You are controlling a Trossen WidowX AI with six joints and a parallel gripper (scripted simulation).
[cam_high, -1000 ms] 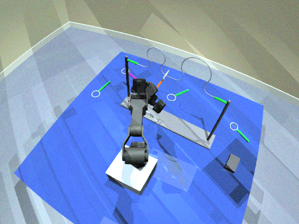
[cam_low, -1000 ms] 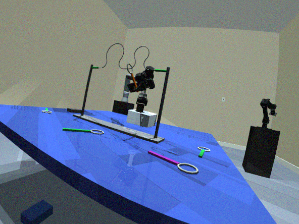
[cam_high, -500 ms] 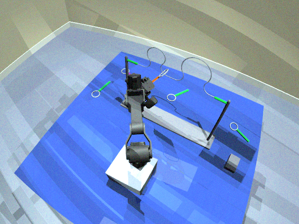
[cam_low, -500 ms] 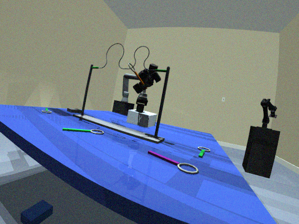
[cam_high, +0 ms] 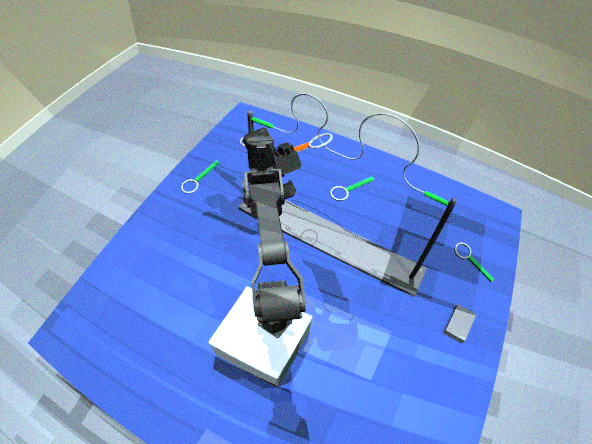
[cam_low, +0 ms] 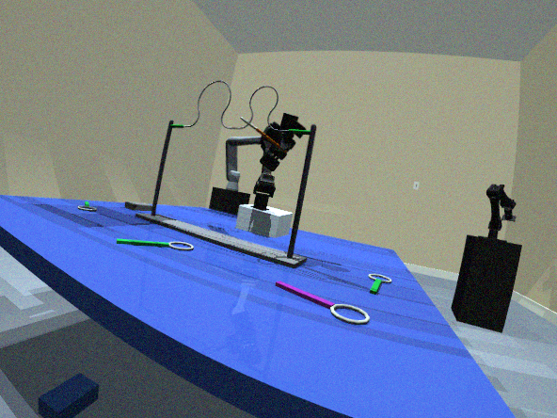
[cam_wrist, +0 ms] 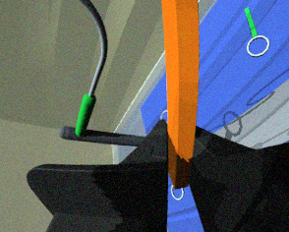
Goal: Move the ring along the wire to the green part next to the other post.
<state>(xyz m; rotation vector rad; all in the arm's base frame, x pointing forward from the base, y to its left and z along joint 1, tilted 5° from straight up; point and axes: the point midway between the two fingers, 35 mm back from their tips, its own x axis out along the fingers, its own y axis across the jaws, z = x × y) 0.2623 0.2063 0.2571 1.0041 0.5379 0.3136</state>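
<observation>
The wire's thin grey part makes two loops between a left green part and a right green part, named as in the top view. My gripper is shut on the orange handle. The white ring is tilted and appears to be around the grey wire at the low stretch between the loops, beside the smaller loop. Whether it touches the wire cannot be told. The ring is outside the wrist view.
The left post and right post rise from a grey base plate. Loose rings with green handles, one with a magenta handle, and a grey block lie on the table.
</observation>
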